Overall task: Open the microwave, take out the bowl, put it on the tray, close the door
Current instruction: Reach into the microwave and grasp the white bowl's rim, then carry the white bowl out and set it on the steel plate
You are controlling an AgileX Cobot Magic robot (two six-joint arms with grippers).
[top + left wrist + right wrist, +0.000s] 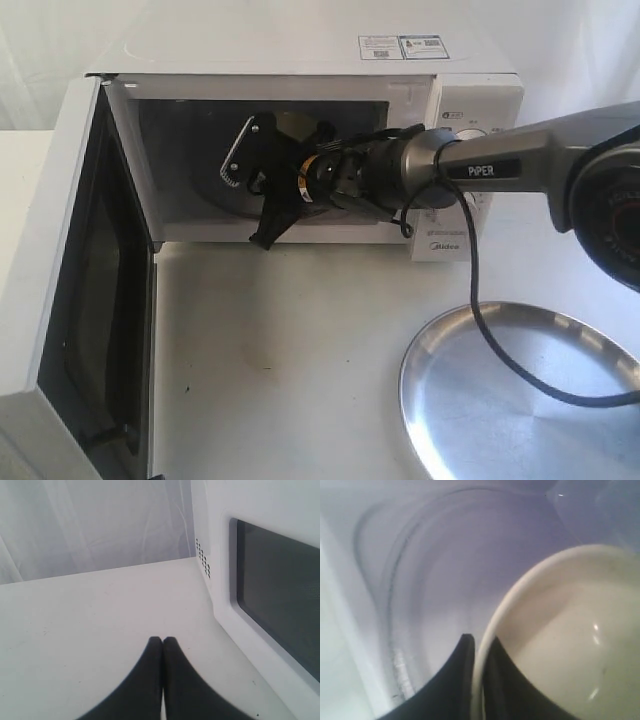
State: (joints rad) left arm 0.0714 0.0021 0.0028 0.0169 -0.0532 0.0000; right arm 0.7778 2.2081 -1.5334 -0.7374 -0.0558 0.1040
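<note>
The white microwave (300,50) stands at the back with its door (60,250) swung wide open to the left. My right gripper (255,190) reaches into the cavity. In the right wrist view this gripper (479,647) is shut on the rim of the cream bowl (570,645), one finger (505,690) inside it and the other outside. In the exterior view the bowl is hidden behind the gripper. The silver tray (520,400) lies empty at the front right. My left gripper (162,642) is shut on nothing, well above the table beside the door's outer face (270,580).
The glass turntable (435,580) lies under the bowl inside the cavity. A black cable (480,320) hangs from the right arm across the tray's edge. The open door juts far forward on the left. White table (280,360) lies between door and tray.
</note>
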